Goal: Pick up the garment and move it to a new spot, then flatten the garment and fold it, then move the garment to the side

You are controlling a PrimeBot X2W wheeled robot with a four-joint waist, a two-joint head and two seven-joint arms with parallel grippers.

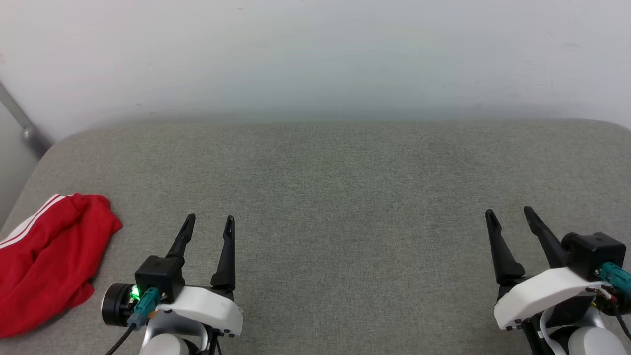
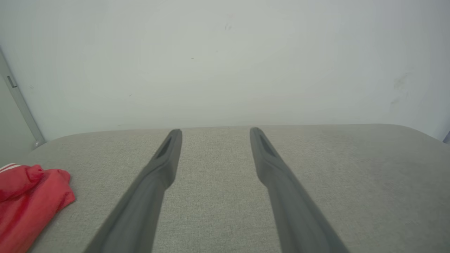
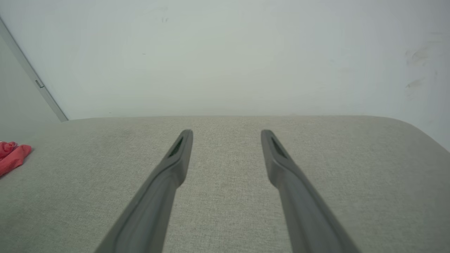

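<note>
Both grippers, how do they stand?
Nearest me, left gripper [image 1: 210, 218] and right gripper [image 1: 508, 211] sit over the grey cushion [image 1: 345, 187], fingers spread apart, nothing between them.
And the garment?
I see the garment [image 1: 49, 256] crumpled at the cushion's left edge, near my left gripper. Beyond, a white wall [image 1: 315, 49].
</note>
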